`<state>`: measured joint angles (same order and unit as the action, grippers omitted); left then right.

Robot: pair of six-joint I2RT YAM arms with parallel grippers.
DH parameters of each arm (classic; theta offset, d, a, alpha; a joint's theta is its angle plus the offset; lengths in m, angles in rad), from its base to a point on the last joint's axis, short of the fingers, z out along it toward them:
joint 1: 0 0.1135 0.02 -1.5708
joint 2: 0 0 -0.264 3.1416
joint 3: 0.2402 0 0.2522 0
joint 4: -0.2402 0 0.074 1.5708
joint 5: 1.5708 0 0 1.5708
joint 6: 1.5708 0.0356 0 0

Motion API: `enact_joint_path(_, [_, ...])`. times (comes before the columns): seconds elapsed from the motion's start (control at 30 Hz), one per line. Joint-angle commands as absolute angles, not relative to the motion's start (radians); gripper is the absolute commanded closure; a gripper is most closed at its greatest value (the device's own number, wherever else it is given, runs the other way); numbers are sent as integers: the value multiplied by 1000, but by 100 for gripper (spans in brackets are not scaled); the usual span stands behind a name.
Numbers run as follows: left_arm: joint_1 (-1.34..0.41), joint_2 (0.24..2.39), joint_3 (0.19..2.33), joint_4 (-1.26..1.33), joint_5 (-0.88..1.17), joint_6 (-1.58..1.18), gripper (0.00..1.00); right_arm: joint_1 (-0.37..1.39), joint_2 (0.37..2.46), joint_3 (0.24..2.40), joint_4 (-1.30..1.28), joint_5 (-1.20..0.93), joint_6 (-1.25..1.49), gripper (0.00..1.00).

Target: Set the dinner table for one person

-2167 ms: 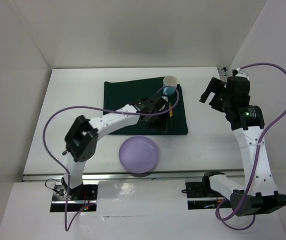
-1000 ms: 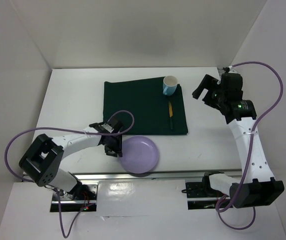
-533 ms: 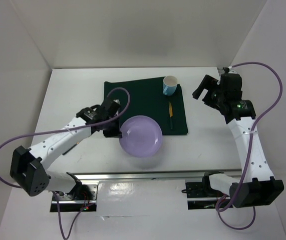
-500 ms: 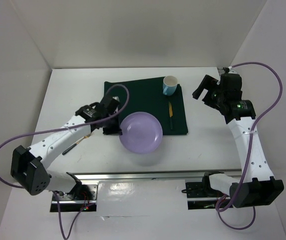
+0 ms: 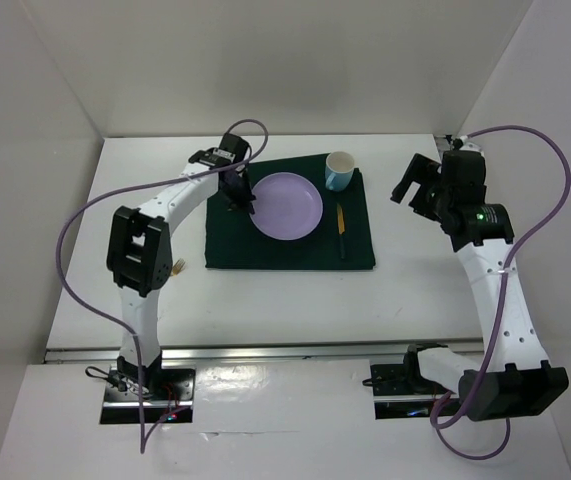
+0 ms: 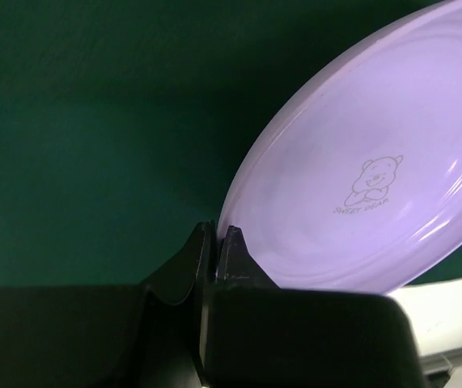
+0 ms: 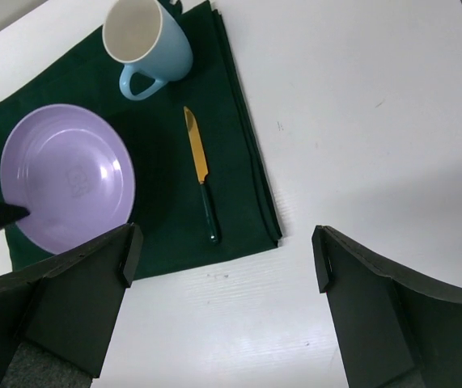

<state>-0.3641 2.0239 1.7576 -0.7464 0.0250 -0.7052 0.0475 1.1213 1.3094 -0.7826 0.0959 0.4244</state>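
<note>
The plate (image 5: 287, 205) is clamped at its left rim by the left gripper (image 6: 214, 242), above the mat (image 5: 265, 250) spread on the table (image 5: 415, 290) toward its far edge. Whether the plate rests on the mat cannot be told. The right gripper (image 7: 224, 242) is held wide open over bare table near the right edge. A cup (image 5: 339, 170) and knife (image 5: 342, 225) are laid on the mat's right side.

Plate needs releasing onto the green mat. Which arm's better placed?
Left. The left gripper is shut on the purple plate at its rim, over the green mat. The right gripper is open, holding nothing, off past the mat's right edge.
</note>
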Motion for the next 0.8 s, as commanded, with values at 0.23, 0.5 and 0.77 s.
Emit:
enact_joint_path(0.23, [-391, 2147, 1793, -707, 22, -683, 66, 43, 1118, 1417, -825, 107, 408, 0])
enact_joint_path(0.5, [-402, 1992, 1760, -744, -93, -595, 14, 43, 1127, 1439, -825, 98, 408, 0])
enact_joint_path(0.77, [-241, 1665, 1386, -828, -294, -561, 21, 43, 1117, 1397, -798, 89, 408, 0])
